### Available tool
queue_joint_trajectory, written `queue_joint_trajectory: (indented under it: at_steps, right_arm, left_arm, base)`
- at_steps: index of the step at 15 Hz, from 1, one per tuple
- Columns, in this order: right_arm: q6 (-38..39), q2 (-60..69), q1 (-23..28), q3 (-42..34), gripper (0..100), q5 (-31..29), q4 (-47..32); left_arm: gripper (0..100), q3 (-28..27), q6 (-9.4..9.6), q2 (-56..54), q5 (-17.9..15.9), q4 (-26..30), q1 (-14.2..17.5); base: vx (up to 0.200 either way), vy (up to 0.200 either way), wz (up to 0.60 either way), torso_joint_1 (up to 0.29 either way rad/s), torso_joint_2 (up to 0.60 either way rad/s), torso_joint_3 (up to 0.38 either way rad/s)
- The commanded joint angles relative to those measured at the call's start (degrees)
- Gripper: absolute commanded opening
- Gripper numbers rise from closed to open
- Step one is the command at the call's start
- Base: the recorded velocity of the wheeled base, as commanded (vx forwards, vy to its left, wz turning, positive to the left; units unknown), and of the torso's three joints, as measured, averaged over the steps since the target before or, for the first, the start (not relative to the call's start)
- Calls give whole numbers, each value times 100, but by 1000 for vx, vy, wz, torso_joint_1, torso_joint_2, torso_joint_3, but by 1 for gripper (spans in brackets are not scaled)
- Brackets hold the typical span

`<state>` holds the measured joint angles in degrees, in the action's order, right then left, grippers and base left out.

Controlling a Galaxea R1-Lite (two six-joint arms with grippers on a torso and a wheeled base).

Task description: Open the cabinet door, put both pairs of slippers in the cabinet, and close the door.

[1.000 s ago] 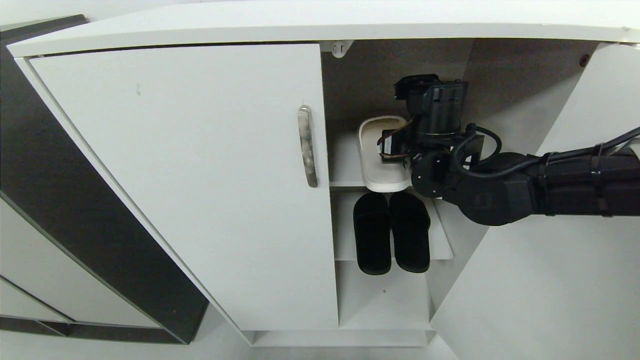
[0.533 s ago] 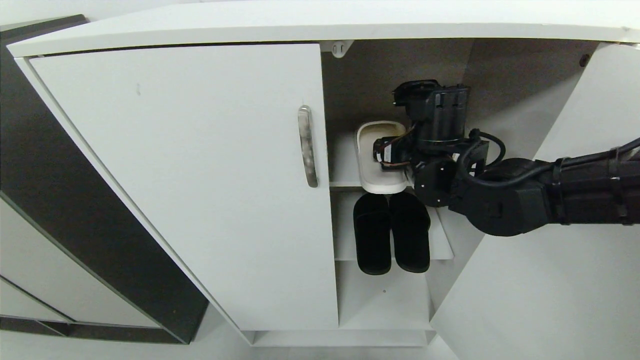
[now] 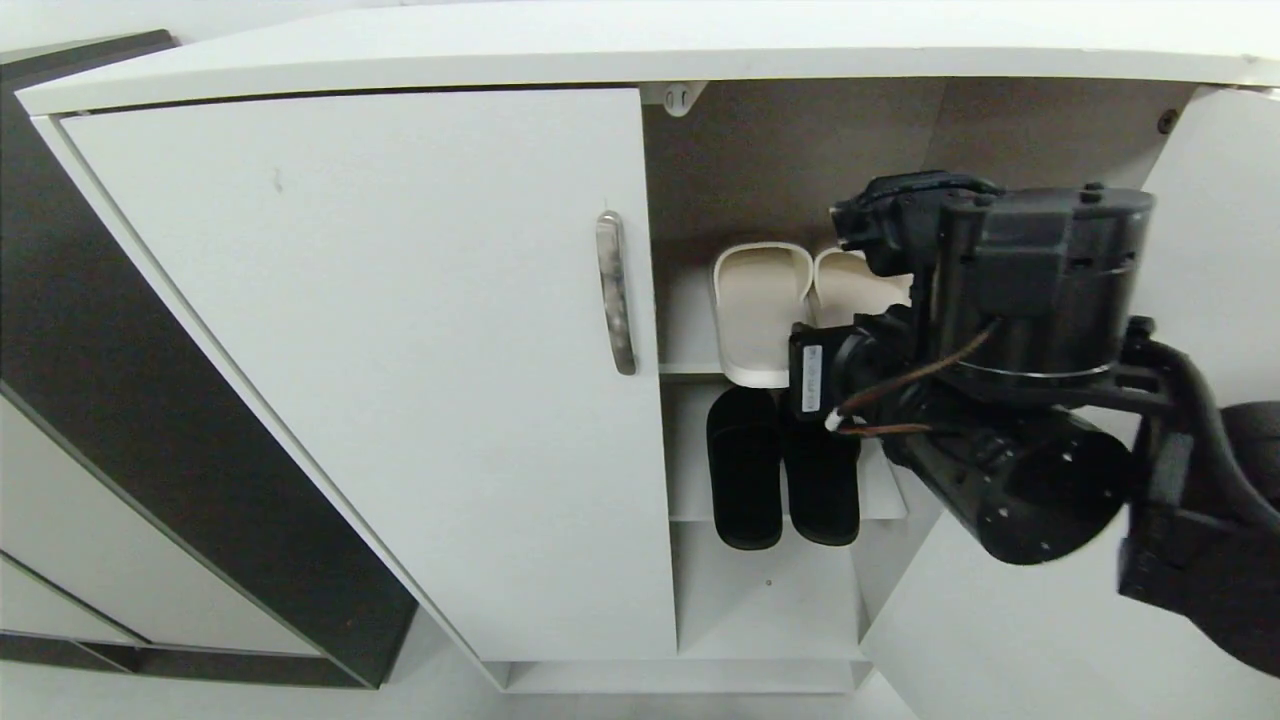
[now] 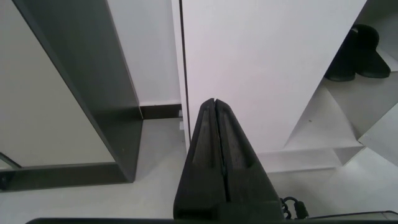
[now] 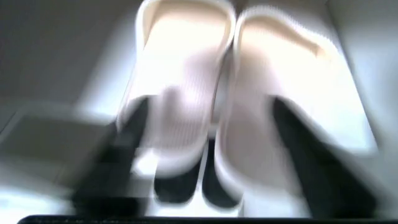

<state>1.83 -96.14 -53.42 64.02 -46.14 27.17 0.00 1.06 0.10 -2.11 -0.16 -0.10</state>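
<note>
One door (image 3: 1000, 630) stands open just right of the right gripper (image 5: 211, 146), spread and empty; the left gripper (image 4: 216, 130), pressed together, hangs farther off

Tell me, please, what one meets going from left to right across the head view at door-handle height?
Closed left door → door handle → white slippers → right arm → open right door.

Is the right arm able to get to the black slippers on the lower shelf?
Probably yes. The right door stands open, the right gripper hangs open close in front of the cabinet, and nothing lies between it and the black slippers.
</note>
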Motion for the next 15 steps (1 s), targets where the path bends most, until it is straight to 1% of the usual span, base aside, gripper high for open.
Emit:
queue_joint_trajectory:
  at_steps: [1,2,9,15]
  right_arm:
    - [72,631,-186,-646,0,0,227]
    - [72,719,-195,-901,0,26,359]
    - [90,376,-248,-944,0,9,491]
    - [90,367,-248,-1015,0,9,500]
  left_arm:
    - [0,0,-1,-1,0,-2,1]
    - [0,0,8,-1,0,-2,1]
    - [0,0,-1,-1,0,-2,1]
    - [0,0,-1,-1,0,-2,1]
  base:
    - [0,0,0,0,0,0]
    - [0,0,0,0,0,0]
    - [0,0,0,0,0,0]
    - [-200,0,0,2,4,2]
